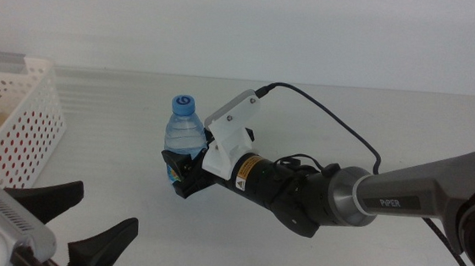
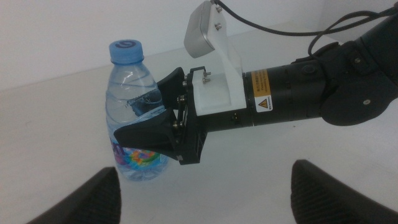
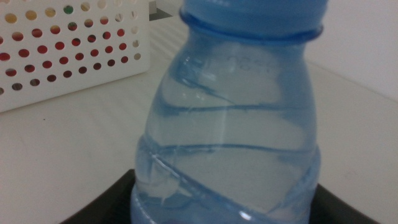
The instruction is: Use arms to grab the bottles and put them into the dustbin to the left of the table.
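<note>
Water bottle (image 1: 181, 133) upright between right gripper (image 1: 180, 169) fingers (image 2: 144, 129) — gripped low.

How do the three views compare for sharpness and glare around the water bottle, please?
Middle view: even, bright light, faint shadows, bottle and right tool sharp; left tool at the bottom edge slightly soft. Left wrist view: bottle crisp, that arm's own jaws blurred dark shapes. Right wrist view: bottle fills the frame and looks soft, with pale reflections on the plastic; basket also blurred.
</note>
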